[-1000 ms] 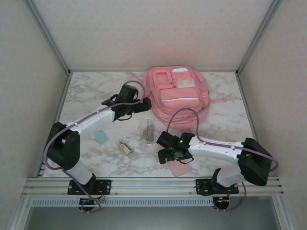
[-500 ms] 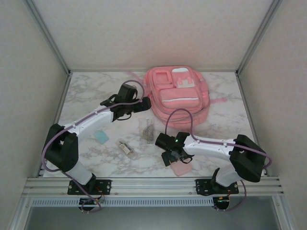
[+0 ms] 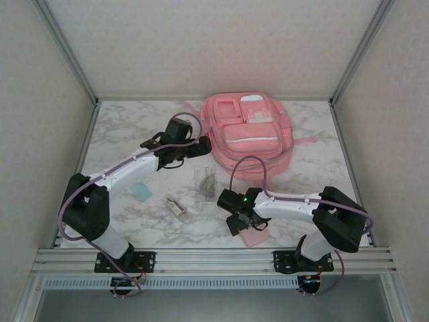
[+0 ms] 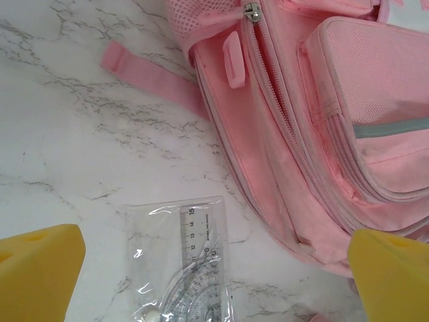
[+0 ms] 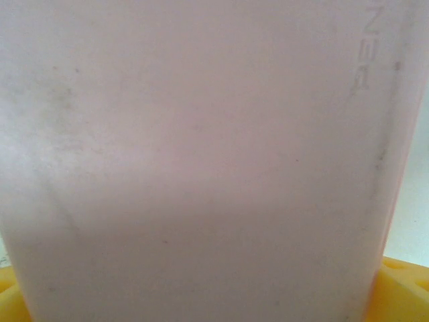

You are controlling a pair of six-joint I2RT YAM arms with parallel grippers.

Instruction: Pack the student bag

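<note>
Left wrist sees the student bag [image 4: 322, 121] and its zip [image 4: 251, 11]. Left gripper [image 3: 201, 145] gapes wide; right gripper [image 3: 239, 225], gaping too, has sunk nearer the pink case [image 3: 254, 237].

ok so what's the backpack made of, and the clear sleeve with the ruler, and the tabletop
Backpack: pink woven fabric, matte; a fine weave and stitched seams show.
Clear sleeve: thin glossy plastic, with glare and wrinkles; the ruler inside looks like clear plastic too.
Tabletop: smooth white surface with grey veins, either marble or a marble-look laminate; the look leaves that open.

Overhead, left-wrist overlap on student bag [image 3: 249, 131]
</note>
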